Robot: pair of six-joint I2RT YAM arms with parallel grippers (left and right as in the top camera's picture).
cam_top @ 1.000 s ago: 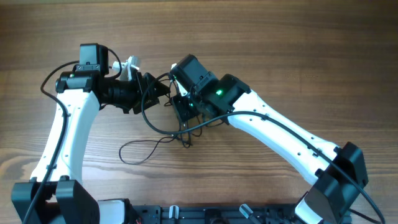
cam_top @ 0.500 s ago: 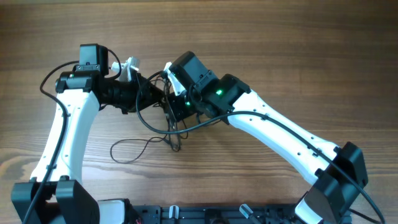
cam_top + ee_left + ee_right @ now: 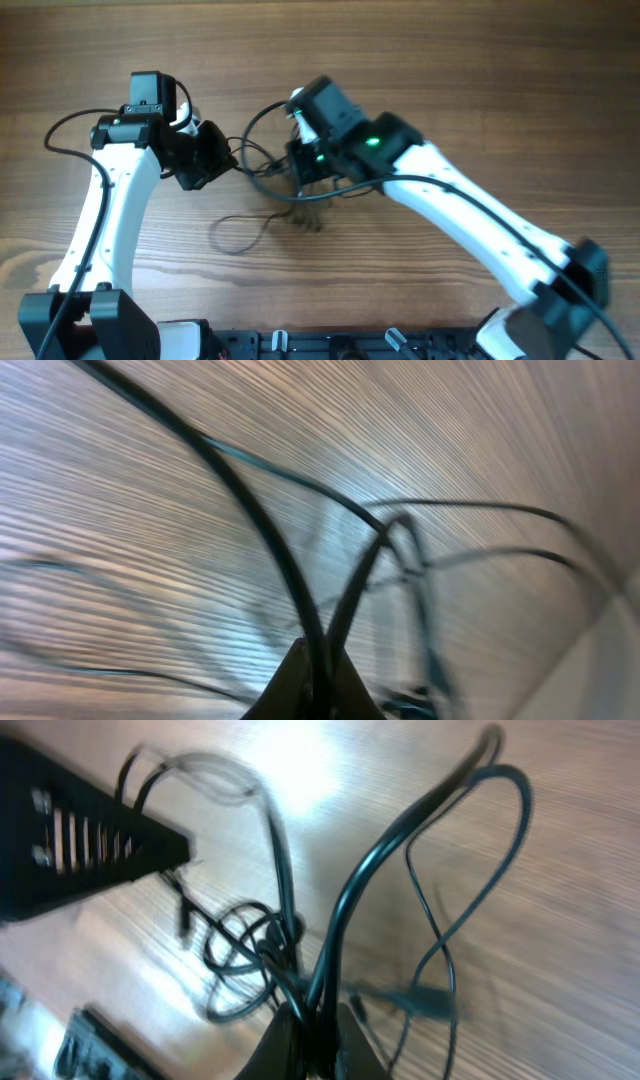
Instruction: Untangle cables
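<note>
The cables [image 3: 308,215] are thin dark cords, bunched in a small tangle held above the wooden table, with a loose loop lying to its left. Other strands stretch between my two grippers. My left gripper [image 3: 228,160] is shut on two crossing cable strands [image 3: 270,540], which fan up and away from its tip [image 3: 320,682]. My right gripper [image 3: 300,178] is shut on a bundle of several cable strands [image 3: 350,900], pinched between its jaws [image 3: 320,1032], above a knot of small loops [image 3: 250,950]. What looks like a small plug end can be made out through the blur.
The left arm's black slotted body [image 3: 90,850] shows at the right wrist view's upper left. Thicker black arm wires run along both white arms [image 3: 110,200]. A dark rail [image 3: 330,345] lines the table's near edge.
My left gripper has shut on cable strands and pulled back to the left. The right arm has moved only a little, and the strands between the grippers are drawn out.
</note>
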